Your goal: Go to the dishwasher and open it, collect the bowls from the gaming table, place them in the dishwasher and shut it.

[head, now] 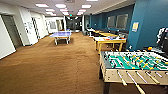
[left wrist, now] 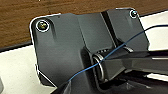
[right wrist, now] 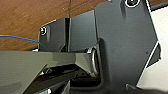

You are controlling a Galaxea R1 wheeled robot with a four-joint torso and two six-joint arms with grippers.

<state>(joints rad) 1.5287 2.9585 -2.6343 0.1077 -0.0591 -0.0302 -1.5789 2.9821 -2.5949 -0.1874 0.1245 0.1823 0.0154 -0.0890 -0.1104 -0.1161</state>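
Observation:
The gaming table (head: pixel 110 40), white-topped with yellow legs, stands at mid-distance on the right, along the teal wall. Small colourful things (head: pixel 108 38) lie on its top, too blurred to tell whether they are the bowls. The dishwasher is out of view. In both wrist views the robot's own dark plate hangs over brown wood and a pale surface.
A table-football table (head: pixel 132 63) with a green field and rods stands close at the right front. A small orange thing (head: pixel 150 48) sits just beyond it. A blue table-tennis table (head: pixel 61 35) stands far ahead on the brown carpet (head: pixel 50 67). A black and white thing is at the right edge.

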